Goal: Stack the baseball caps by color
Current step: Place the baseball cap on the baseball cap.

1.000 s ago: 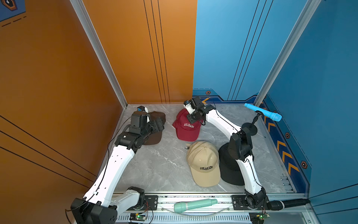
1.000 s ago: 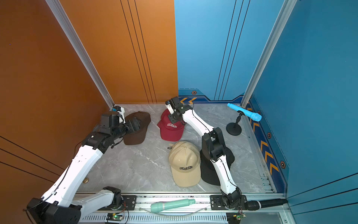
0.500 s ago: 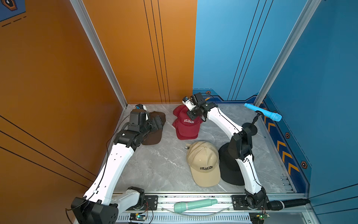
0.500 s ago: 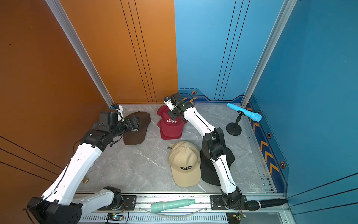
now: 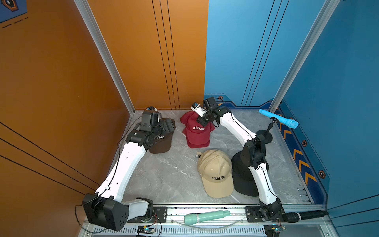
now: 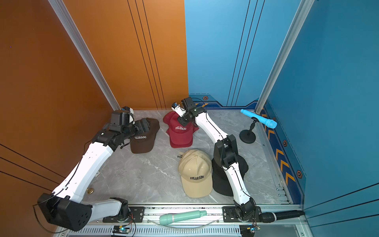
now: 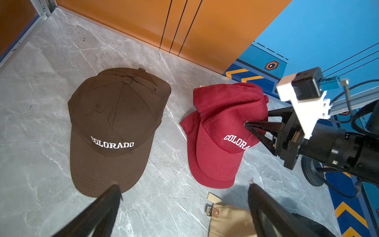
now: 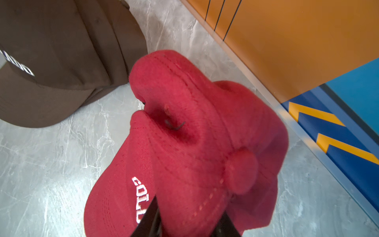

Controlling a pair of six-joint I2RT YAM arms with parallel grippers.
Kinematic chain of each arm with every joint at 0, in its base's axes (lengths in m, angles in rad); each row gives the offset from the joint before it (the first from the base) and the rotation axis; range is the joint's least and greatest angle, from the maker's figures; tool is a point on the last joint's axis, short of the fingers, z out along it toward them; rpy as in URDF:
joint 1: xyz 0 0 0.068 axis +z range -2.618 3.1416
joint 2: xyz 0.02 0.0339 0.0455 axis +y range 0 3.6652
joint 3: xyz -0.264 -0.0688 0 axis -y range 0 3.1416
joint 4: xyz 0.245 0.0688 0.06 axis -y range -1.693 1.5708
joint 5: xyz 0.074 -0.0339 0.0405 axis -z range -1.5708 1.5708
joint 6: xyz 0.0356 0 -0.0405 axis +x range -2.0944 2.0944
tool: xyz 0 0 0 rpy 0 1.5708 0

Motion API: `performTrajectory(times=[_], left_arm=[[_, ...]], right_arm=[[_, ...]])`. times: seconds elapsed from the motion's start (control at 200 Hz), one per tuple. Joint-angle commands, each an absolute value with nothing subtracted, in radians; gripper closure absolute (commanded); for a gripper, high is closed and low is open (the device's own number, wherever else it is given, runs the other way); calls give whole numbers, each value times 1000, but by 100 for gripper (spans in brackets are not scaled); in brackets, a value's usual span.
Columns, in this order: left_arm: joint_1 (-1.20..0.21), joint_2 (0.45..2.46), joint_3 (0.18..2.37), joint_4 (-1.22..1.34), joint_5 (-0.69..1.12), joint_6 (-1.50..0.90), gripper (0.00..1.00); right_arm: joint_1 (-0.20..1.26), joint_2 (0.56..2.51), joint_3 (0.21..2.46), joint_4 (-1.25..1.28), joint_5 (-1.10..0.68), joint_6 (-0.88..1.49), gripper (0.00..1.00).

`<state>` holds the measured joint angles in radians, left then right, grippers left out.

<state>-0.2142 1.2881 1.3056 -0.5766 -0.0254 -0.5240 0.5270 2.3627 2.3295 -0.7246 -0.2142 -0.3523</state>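
Presently my right end effector grips the upper red cap, apparently seating it color-matched on the lower red cap at twelve o'clock; my left end effector waits open.

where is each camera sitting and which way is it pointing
Top views: high over the front rail, looking down on the whole marble table; left arm and right arm show full length.
Left wrist: on the left arm, facing the brown cap; the open left gripper in the foreground, the right gripper beyond.
Right wrist: on the right arm, close on the top red cap, pinched in its gripper.
Shared: both wrist views show the brown cap and top red cap.
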Motion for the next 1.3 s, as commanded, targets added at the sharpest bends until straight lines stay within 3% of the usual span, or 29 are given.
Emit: performTrajectory(times=[0.0,0.215,0.405,0.531,0.616,0.801,1.296], left_arm=[[-210,1316,1359,-580,-25,-523,2],[-212,1350,1390,-580,-6,-518,2],[-212,1348,1388,-581,-5,-512,2],[-212,1335,1378,-581,-13,-513,2],[-210,1327,1370,-582,-14,-514,2],[-210,1308,1352,-581,-16,-519,2],[-213,1297,1331,-563,-8,-519,2]], right_arm=[[526,2377,2345,-738,-234,-375,68],[535,2370,2313,-735,-194,-400,67],[538,2371,2305,-736,-201,-400,54],[543,2376,2307,-731,-207,-390,53],[548,2383,2313,-730,-175,-391,37],[550,2372,2310,-730,-167,-380,29],[501,2231,2141,-580,-101,-157,28]])
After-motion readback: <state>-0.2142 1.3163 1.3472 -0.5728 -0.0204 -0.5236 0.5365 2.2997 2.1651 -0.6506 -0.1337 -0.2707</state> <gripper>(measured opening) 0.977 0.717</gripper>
